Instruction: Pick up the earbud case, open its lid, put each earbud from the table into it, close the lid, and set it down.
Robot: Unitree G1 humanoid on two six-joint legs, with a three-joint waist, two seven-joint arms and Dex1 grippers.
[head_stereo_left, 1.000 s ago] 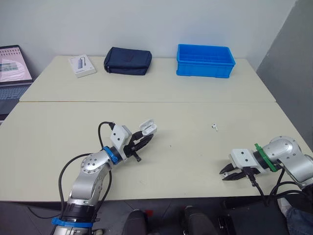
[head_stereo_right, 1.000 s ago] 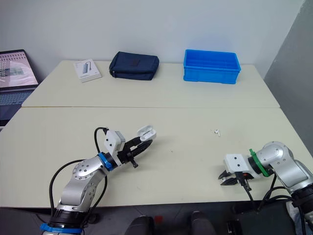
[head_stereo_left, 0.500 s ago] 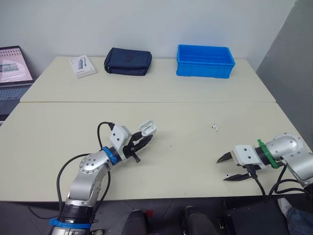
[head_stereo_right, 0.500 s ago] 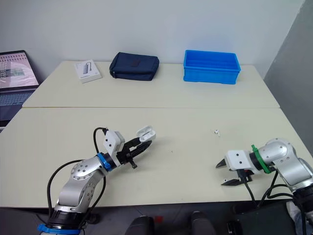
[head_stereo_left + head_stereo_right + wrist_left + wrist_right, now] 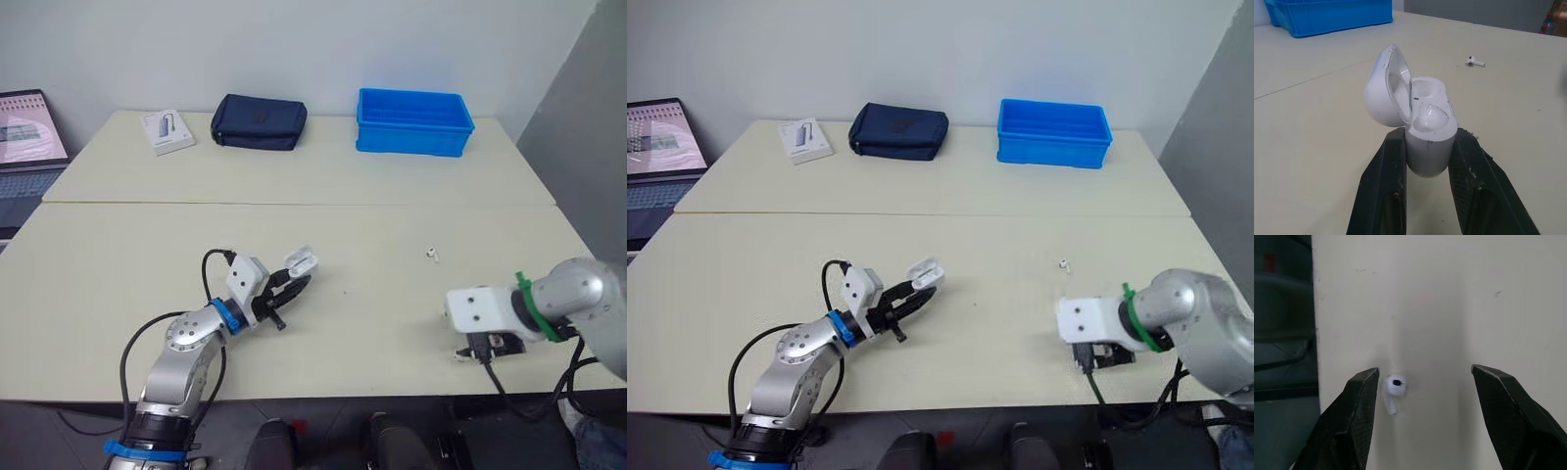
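The earbud case [image 5: 1427, 132] is held a little above the table [image 5: 392, 206], left of the middle of its front half, and its lid [image 5: 1382, 90] is already swung open; both wells look empty, as far as the left wrist view lets me judge. The left gripper [image 5: 1427, 147] pinches the lower body of the case between its two black fingers, one on each side. From the case, one earbud [image 5: 430, 254] lies alone on the table at about 3 o'clock, well apart. The right gripper [image 5: 1423, 372] is at about 4 o'clock, at the front edge of the table, pointing downward with its fingers spread wide. Between those fingers lies a second earbud [image 5: 1393, 387], just beside one finger (I cannot tell if it touches) and very close to the table's edge. So I judge the step in hand to be the pick of this earbud, the first of two, with the picking up and the opening done. The next move calls for centring the gripper over the earbud, lowering, and closing gently, because a push sideways could send it off the edge. Far behind, a dark pouch [image 5: 259, 121] is at 12 o'clock and a blue bin [image 5: 414, 121] at 1 o'clock.
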